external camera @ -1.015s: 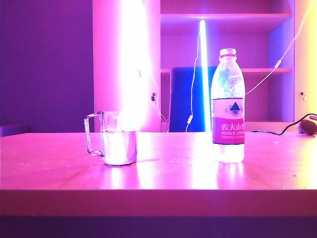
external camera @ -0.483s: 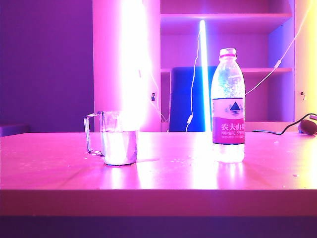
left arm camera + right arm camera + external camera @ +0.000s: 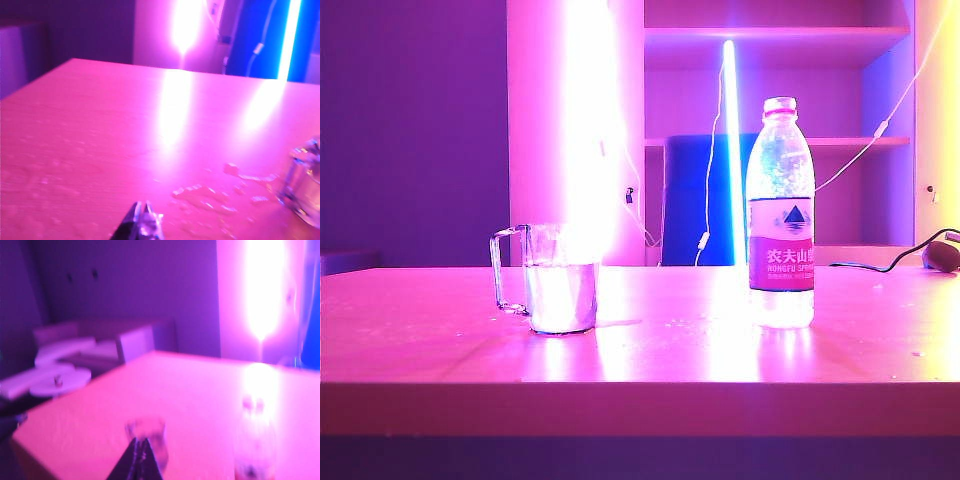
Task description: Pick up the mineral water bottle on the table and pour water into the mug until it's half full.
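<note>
The mineral water bottle (image 3: 780, 220) stands upright and uncapped on the right of the pink-lit table (image 3: 670, 355). Left of it stands the glass mug (image 3: 560, 290), its handle turned left and clear water (image 3: 560, 300) filling its lower part. Neither arm shows in the exterior view. My left gripper (image 3: 143, 206) is shut and empty above the table, well short of the mug (image 3: 306, 187). My right gripper (image 3: 140, 441) is shut and empty too. Beyond it I see the blurred mug (image 3: 156, 432) and bottle (image 3: 254, 440).
Spilled water drops (image 3: 205, 195) lie on the table beside the mug. A dark cable and small dark object (image 3: 940, 255) sit at the table's back right. Shelves, a glowing light tube (image 3: 730, 150) and a strong glare (image 3: 590, 130) stand behind.
</note>
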Motion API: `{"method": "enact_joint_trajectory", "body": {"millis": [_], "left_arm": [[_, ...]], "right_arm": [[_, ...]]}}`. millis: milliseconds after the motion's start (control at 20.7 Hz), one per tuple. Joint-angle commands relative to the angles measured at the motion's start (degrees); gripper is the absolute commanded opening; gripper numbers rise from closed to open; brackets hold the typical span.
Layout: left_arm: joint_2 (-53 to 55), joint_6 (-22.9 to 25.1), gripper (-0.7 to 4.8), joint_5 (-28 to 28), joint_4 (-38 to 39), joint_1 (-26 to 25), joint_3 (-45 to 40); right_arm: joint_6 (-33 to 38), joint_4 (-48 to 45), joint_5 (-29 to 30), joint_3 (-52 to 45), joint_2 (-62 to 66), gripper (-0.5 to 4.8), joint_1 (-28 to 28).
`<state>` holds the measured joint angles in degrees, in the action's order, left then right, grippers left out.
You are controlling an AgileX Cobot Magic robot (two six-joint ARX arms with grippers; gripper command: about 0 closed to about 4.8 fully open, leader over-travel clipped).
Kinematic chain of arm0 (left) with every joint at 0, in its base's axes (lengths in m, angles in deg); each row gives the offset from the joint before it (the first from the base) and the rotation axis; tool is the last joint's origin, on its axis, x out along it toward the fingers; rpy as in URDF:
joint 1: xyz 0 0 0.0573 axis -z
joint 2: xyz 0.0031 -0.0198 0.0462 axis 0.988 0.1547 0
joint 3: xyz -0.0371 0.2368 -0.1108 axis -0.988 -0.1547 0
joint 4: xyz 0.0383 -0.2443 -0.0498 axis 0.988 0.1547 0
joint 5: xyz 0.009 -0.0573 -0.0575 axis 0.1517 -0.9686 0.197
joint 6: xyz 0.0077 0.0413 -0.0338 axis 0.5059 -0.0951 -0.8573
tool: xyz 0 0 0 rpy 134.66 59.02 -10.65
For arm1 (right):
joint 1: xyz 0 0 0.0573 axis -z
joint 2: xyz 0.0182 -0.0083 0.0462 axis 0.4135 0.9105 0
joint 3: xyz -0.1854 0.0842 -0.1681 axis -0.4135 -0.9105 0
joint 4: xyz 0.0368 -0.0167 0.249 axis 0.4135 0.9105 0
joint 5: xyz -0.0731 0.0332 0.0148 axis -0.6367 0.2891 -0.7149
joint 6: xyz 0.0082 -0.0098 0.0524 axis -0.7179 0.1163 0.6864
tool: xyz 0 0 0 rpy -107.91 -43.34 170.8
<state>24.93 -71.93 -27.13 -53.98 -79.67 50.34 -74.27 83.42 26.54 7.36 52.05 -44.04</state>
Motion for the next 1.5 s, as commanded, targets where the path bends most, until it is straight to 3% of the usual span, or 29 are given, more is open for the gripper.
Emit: {"method": "enact_joint_trajectory", "body": {"millis": [48,290,628,773,1015,1353,1498], "left_arm": [[0.1,-0.1,-0.04,-5.4,1.2,0.0,0.2],[0.1,-0.1,-0.04,-5.7,6.9,0.0,0.2],[0.1,-0.2,-0.04,-5.8,9.2,0.0,0.2],[0.1,-0.2,-0.04,-5.8,9.2,0.0,0.2],[0.1,-0.2,-0.04,-5.8,9.2,0.0,0.2],[0.1,-0.1,-0.04,-5.8,9.2,0.0,0.2],[0.1,-0.2,-0.04,-5.8,9.2,0.0,0.2]], "right_arm": [[0.2,3.7,-0.3,0.1,0.6,-0.05,-0.1],[0.2,-1.3,2.4,-7.8,1.8,-0.05,-0.1],[0.9,-18.7,4.1,-22.0,1.8,-0.05,-0.1],[7.6,-18.9,4.1,-24.0,1.7,-0.05,-0.1],[7.7,-16.0,3.9,-24.0,1.7,-0.05,0.0],[-10.6,-16.7,-2.5,-26.5,-6.4,-0.05,2.6],[-11.5,-16.6,-2.5,-28.6,-10.1,-0.05,7.9]]}}
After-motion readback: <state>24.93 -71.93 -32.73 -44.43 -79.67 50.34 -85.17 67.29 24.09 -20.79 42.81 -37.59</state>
